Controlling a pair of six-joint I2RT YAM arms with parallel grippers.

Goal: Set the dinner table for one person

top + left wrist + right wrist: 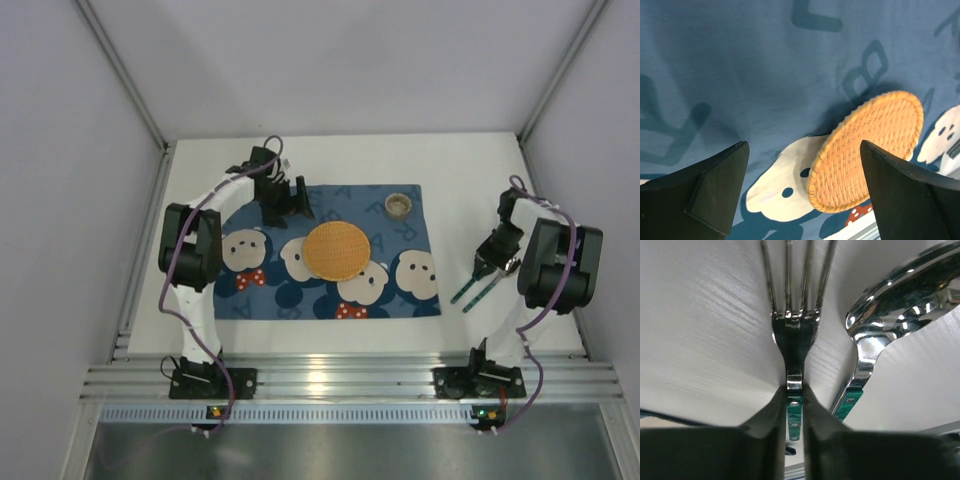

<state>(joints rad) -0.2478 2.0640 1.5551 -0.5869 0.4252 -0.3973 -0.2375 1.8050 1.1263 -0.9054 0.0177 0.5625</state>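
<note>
**Fork pinched, L jaws wide**

L gripper hangs open over bear-print cloth mat, w/ round woven disc at centre and small cup at far-right corner. On white dinner table right of mat, R gripper clamps green-handled fork; spoon just beside.

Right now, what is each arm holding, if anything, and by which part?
The right gripper pinches the fork where its green handle meets the metal neck. The left gripper is open, holding nothing.
</note>
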